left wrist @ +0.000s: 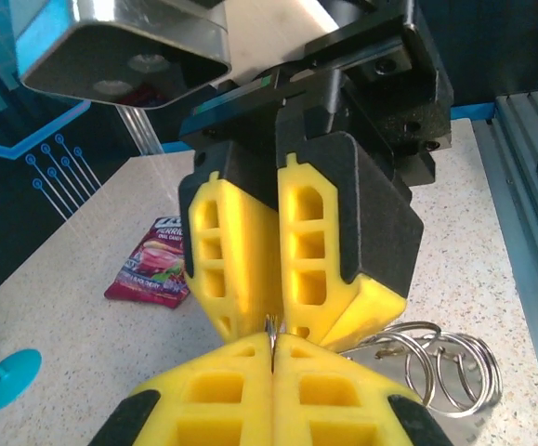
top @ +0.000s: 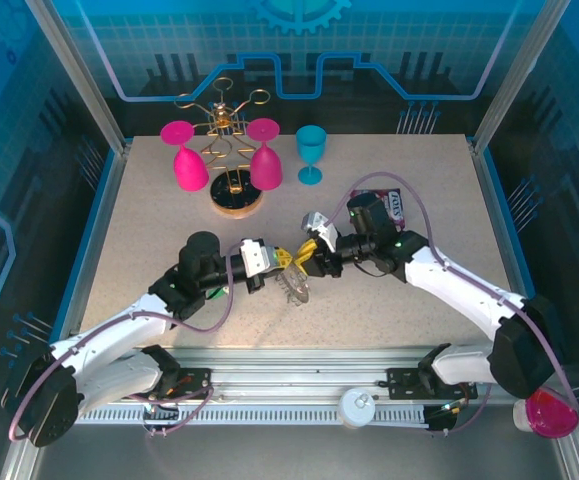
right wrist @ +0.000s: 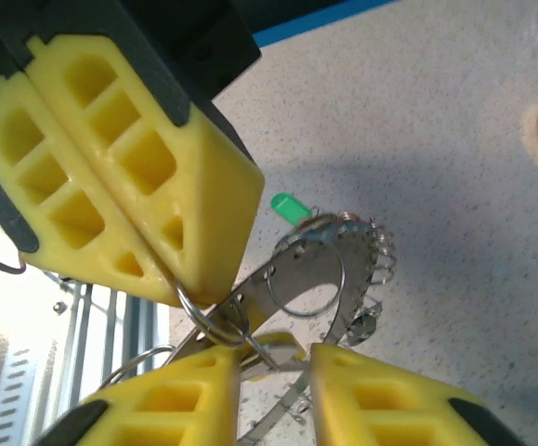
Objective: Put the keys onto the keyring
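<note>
Off the near edge of the desk (top: 149,220), on the metal rail between the arm bases, sits a white round knob (top: 357,408). A pink round object (top: 552,415) lies past the near right corner.

Both arms reach inward and meet tip to tip at the middle of the desk. The left claw (top: 287,260) is closed. In the left wrist view its yellow fingers (left wrist: 203,390) press together, with a thin metal edge pinched at the seam. In the right wrist view the left claw's tip (right wrist: 190,283) grips a small wire loop (right wrist: 215,321).

The right claw (top: 307,252) stands narrow. Its fingers (right wrist: 380,395) are a small gap apart with metal running into that gap. I cannot tell whether they clamp it.

The keyring (top: 295,285) is just below the meeting tips, on the near side of them at the desk's centre. Its coiled rim (left wrist: 436,362) shows beside the left claw. In the right wrist view the keyring's band (right wrist: 287,269) leads toward the claws. One of the keys, with a green head (right wrist: 289,208), lies apart from it on the desk, by the left arm. Other keys cannot be made out.

Further back, right of centre, a snack packet (top: 394,205) lies flat, partly hidden by the right arm.

Along the far edge a gold wire rack (top: 231,120) stands on a round wooden base (top: 237,203). Two pink glasses (top: 189,165) hang upside down from it. A teal goblet (top: 311,152) stands upright just to its right.
</note>
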Robot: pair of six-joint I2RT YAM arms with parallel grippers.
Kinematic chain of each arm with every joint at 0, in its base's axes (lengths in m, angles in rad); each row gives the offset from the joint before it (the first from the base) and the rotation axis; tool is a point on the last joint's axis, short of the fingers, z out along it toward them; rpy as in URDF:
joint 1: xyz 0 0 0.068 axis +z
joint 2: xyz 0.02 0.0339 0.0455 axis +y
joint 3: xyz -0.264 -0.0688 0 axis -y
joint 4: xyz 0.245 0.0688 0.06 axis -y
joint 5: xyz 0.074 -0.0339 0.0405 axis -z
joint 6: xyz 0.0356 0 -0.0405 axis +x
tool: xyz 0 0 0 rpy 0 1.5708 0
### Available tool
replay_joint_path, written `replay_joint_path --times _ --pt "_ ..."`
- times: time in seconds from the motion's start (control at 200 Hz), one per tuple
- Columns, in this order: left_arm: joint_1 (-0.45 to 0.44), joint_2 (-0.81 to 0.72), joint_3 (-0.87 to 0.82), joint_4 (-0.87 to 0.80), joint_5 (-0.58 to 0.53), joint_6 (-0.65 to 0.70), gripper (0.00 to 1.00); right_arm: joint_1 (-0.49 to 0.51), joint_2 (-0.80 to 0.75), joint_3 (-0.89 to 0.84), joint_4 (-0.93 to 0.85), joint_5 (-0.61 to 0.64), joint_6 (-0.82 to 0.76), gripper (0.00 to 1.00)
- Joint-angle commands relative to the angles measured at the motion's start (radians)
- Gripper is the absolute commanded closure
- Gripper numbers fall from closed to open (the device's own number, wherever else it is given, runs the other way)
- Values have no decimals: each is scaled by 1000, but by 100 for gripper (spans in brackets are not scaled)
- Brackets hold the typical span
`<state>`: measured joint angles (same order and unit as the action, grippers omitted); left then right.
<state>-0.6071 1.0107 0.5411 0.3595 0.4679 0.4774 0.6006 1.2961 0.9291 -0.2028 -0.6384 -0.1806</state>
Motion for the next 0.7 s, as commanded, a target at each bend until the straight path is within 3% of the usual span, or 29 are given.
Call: replay_joint_path --times 0.0,0.25,0.48,0.695 --pt "-5 -13 -4 88 33 2 100 -9 -83 -43 94 -37 -29 66" --pt "-5 1 -18 139 64 -38 100 -9 -112 -96 147 -20 -145 67" --pt "-6 -1 -26 144 93 -55 100 -7 -86 -82 208 -25 -131 68" --pt "-6 1 -32 175 97 -68 100 -4 -66 -77 204 -67 -142 75"
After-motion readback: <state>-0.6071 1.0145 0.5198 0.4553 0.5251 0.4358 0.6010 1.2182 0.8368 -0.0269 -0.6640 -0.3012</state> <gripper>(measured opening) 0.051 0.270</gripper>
